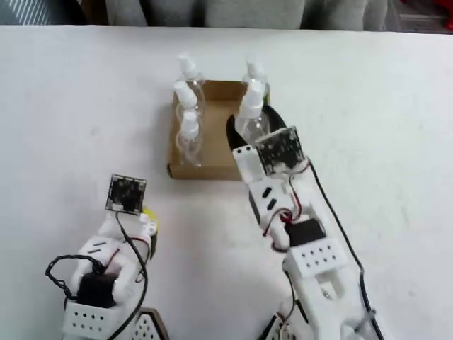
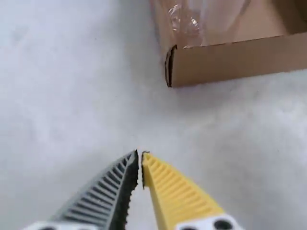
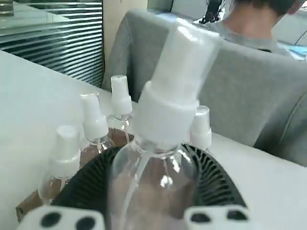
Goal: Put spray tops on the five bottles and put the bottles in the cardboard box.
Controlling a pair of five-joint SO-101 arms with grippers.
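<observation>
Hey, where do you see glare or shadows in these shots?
High view: the table is brightly lit, shadows faint. Left wrist view: glints on a clear bottle in the box. Right wrist view: small glints on the near bottle, bright blinds behind.

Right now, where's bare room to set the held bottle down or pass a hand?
Bare: the cardboard box floor between the three bottles and the held bottle in the right gripper; the table left of the box, ahead of the shut left gripper. Crowded: the box's left side and back right corner.
</observation>
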